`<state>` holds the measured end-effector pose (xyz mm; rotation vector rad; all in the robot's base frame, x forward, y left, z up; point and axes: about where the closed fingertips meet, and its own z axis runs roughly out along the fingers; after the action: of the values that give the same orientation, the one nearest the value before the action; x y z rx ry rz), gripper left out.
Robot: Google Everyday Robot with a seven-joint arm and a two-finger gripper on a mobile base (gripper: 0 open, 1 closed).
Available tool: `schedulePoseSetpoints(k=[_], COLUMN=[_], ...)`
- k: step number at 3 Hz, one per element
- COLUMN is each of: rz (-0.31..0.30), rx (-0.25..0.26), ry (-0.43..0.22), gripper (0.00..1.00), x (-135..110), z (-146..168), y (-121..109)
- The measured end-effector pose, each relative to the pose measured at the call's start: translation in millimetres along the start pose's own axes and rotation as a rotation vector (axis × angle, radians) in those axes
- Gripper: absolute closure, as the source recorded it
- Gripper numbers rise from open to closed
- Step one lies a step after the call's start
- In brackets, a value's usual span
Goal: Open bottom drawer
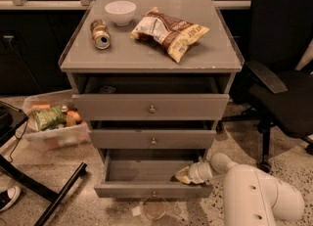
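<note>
The grey cabinet (151, 56) is standing in the middle of the view with its 3 drawers facing the camera. The bottom drawer (146, 190) is sitting pulled well out from the cabinet, its grey inside showing from above and its small round knob (153, 194) showing at the middle of the front. The gripper (185, 175) is resting inside this drawer at its right end, just behind the front panel, with its yellowish tip pointing left (whether it is apart or closed, I cannot tell). The white arm (257, 198) is coming in from the lower right corner, over the drawer's right side.

The middle drawer (152, 138) is standing slightly out from the cabinet, and the top drawer (149, 106) is hanging partly out, with a dark gap showing above it.

On the cabinet top, a white bowl (120, 11) is sitting at the back left, a can (100, 33) is lying on its side just in front of the bowl, and a crumpled snack bag (170, 31) is lying to their right.

A black office chair (283, 78) is standing to the right of the cabinet. A clear plastic bin (55, 131) holding food items is sitting on the speckled floor (220, 142) to the left.
</note>
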<state>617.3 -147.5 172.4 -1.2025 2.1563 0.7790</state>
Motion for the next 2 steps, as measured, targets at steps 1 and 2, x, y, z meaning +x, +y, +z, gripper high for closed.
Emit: schedulePoseSetpoints(k=[1, 2], rz=[-0.002, 0.005], rx=[-0.031, -0.065], ry=[0.031, 0.061], gripper=[0.35, 0.12], x=[13, 22], z=[-3, -7], y=[11, 24])
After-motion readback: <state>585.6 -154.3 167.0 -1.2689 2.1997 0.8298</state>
